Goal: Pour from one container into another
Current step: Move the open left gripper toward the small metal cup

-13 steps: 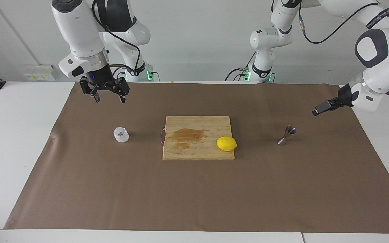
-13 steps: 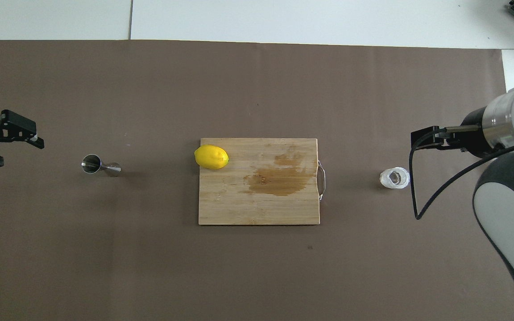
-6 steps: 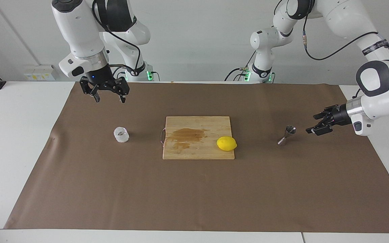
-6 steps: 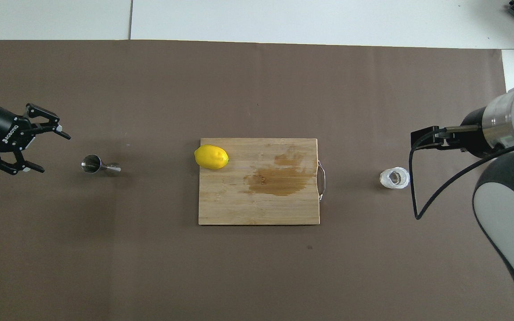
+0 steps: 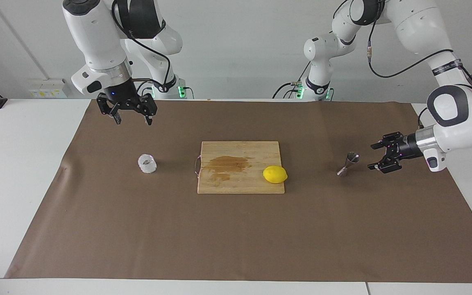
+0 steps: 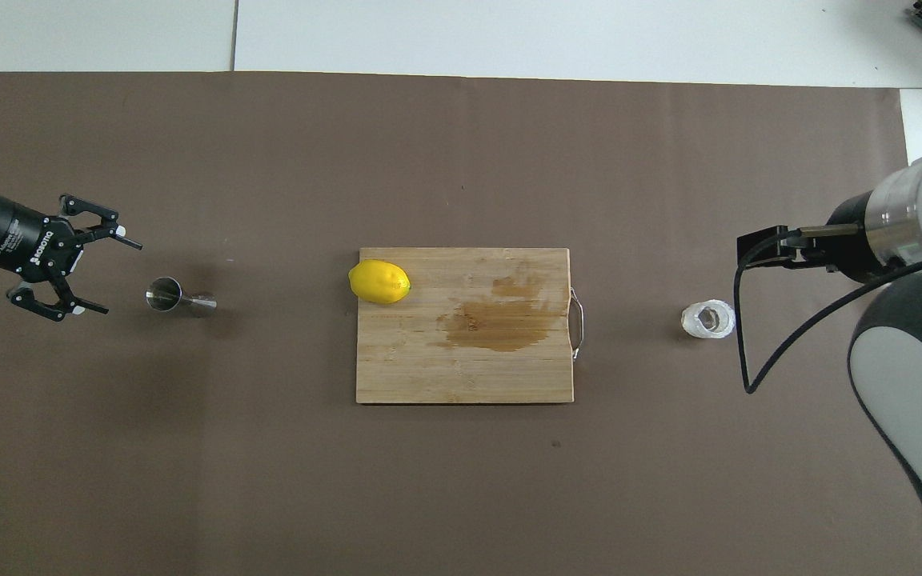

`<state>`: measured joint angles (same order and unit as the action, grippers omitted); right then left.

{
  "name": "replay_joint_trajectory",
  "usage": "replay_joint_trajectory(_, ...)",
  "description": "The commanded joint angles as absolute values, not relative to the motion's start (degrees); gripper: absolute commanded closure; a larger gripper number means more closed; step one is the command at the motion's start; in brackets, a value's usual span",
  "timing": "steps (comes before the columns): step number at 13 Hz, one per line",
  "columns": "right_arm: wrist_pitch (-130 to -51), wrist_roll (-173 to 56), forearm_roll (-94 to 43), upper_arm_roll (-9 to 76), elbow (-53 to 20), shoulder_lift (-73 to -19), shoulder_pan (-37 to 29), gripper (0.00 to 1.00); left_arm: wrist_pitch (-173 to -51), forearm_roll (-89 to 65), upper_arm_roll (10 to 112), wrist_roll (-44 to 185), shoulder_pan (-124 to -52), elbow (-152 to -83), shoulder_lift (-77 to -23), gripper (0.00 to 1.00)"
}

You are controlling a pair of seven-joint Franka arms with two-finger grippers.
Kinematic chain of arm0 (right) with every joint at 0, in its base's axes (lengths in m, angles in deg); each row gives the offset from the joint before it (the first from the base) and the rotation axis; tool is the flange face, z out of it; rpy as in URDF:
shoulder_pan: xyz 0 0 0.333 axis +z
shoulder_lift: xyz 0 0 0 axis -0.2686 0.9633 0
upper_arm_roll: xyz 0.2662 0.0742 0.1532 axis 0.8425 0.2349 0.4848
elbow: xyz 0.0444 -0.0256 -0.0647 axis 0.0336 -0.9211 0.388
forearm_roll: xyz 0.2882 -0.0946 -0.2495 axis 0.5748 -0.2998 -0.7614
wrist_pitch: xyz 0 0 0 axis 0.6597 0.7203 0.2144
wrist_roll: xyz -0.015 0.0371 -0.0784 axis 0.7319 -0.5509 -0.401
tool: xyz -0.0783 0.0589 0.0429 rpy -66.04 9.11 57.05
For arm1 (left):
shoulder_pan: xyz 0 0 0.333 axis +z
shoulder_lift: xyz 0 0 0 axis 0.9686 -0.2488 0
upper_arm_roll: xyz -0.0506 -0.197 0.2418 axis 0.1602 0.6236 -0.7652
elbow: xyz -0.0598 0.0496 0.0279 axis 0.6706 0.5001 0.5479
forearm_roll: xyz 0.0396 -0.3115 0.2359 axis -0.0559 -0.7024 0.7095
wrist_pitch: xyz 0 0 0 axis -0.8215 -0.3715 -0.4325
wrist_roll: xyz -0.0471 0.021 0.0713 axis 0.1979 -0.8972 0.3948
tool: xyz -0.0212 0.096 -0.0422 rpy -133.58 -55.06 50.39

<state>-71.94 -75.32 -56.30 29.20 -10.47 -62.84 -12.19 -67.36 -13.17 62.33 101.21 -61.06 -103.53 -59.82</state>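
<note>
A cutting board (image 5: 240,167) lies mid-table on the paper mat (image 5: 236,237), with a lemon (image 5: 275,174) on its corner toward the left arm's end (the corner farther from the robots). The jigger (image 5: 348,163) stands beside the board toward the left arm's end, and the glass cup (image 5: 147,163) toward the right arm's end.

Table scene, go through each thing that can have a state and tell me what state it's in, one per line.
Glass cup: upright on the mat, untouched.
Jigger: standing upright, not gripped.
Lemon: whole, resting on the board's corner.
Cutting board: flat, with a wet-looking stain.
Left pincer: open, still higher than the jigger, just short of it.
Right pincer: open, raised over the mat, empty, waiting.
</note>
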Motion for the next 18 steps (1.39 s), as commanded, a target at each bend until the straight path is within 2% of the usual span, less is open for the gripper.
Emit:
replay_joint_trajectory(1,-71.4,-76.1,-54.9,29.7,-11.0,-63.6,-12.8,0.0,-75.0,-16.2,62.7,102.1,-60.7,-114.2,-53.6,0.0)
replay_joint_trajectory(7,-71.4,-76.1,-55.0,29.7,-11.0,-63.7,-12.8,0.0,-78.5,-19.1,62.7,102.3,-61.5,-118.4,-51.7,0.0)
replay_joint_trajectory(10,-71.4,-76.1,-55.0,29.7,-11.0,-63.6,-12.8,0.0,-82.5,-19.6,62.8,102.4,-61.9,-123.2,-49.2,0.0)
replay_joint_trajectory(18,-71.4,-76.1,-54.9,29.7,-11.0,-63.6,-12.8,0.0,-85.7,-21.6,62.8,107.6,-62.8,-123.8,-49.3,0.0)
